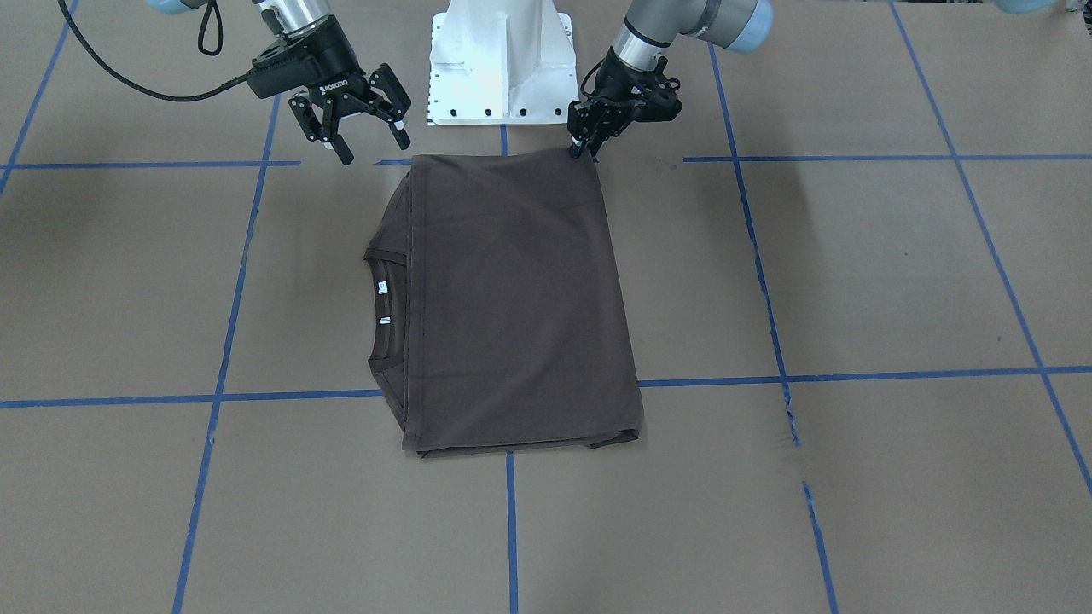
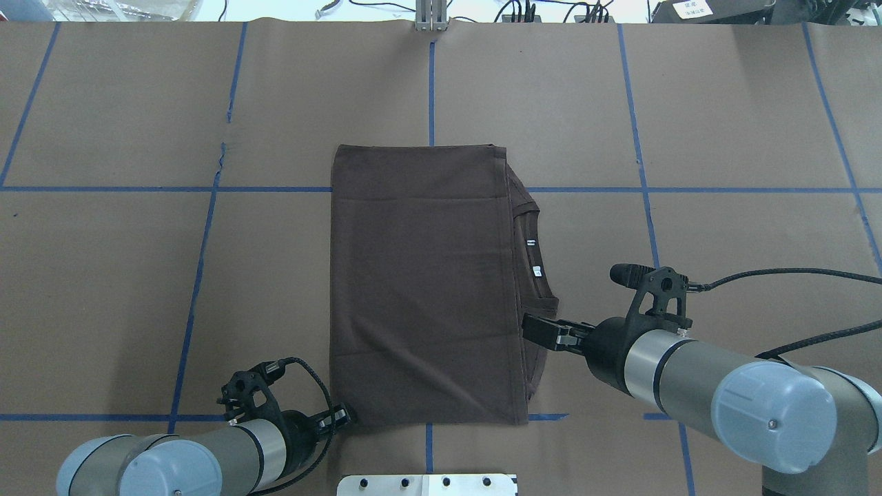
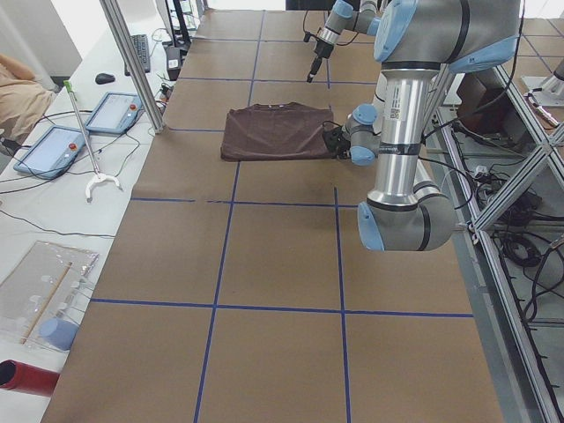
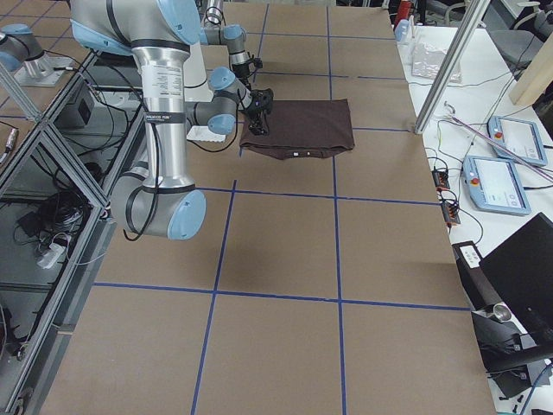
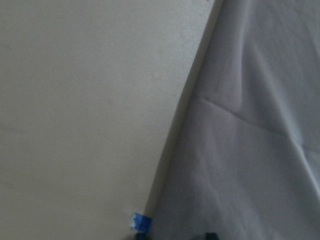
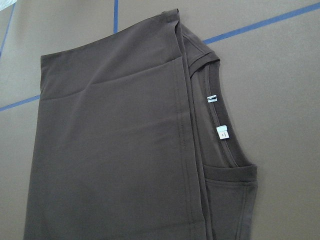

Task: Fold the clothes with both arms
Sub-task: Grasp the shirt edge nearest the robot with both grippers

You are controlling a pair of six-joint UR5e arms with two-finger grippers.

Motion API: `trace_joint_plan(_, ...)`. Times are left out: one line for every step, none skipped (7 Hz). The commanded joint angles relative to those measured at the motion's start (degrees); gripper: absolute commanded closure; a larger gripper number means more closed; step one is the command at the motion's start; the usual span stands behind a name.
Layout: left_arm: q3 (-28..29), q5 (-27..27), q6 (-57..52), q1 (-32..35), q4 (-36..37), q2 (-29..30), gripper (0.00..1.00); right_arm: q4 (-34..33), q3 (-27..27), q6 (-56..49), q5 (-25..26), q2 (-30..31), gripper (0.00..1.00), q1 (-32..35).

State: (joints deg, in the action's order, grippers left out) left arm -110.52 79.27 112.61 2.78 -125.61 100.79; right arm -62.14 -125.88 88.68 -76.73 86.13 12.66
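Observation:
The dark brown-grey T-shirt [image 1: 512,298] lies flat on the brown table, folded into a tall rectangle [image 2: 420,275]. Its collar and white neck tags [image 6: 212,98] stick out on my right side. My left gripper [image 1: 581,152] is low at the shirt's near left corner [image 2: 342,415], its fingers closing on the fabric edge. The left wrist view shows only the shirt's edge [image 5: 250,150] close up. My right gripper [image 1: 371,145] is open and empty, held above the table by the collar side [image 2: 536,329], clear of the cloth. The right wrist view looks down on the shirt [image 6: 115,150].
The white pedestal base [image 1: 502,60] stands just behind the shirt's near edge. Blue tape lines [image 1: 220,375] grid the table. Two tablets [image 3: 53,145] and a metal post [image 3: 132,62] stand at the far side of the table.

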Motion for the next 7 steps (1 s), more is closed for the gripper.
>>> trace_joint_plan(0.0,-0.5,0.0,-0.1,0.0,0.0,1.0,-0.1,0.2,0.0,0.0,0.0,0.0,0.0)
trace_joint_plan(-0.2,-0.6,-0.1,-0.1,0.0,0.0,1.0,0.0,0.2,0.0,0.1,-0.1,0.0,0.0)
trace_joint_plan(-0.3,-0.6,-0.2,-0.1,0.0,0.4,1.0,-0.3,0.3,0.7,0.3,-0.6,0.0,-0.1)
trace_joint_plan(-0.7,-0.5,-0.2,-0.1,0.1,0.5,1.0,-4.0,0.5,7.1,0.4,-2.3,0.03,-0.4)
trace_joint_plan(-0.9,-0.5,-0.2,-0.1,0.0,0.6,1.0,-13.9,0.6,12.3,0.5,-7.4,0.05,-0.4)
trace_joint_plan(-0.8,-0.5,-0.2,-0.1,0.0,1.2,1.0,-24.8,1.6,17.2,0.6,-12.7,0.07,-1.3)
trace_joint_plan(-0.9,-0.5,-0.2,-0.1,0.0,1.5,1.0,-29.3,3.6,20.1,0.8,-15.0,0.08,-3.4)
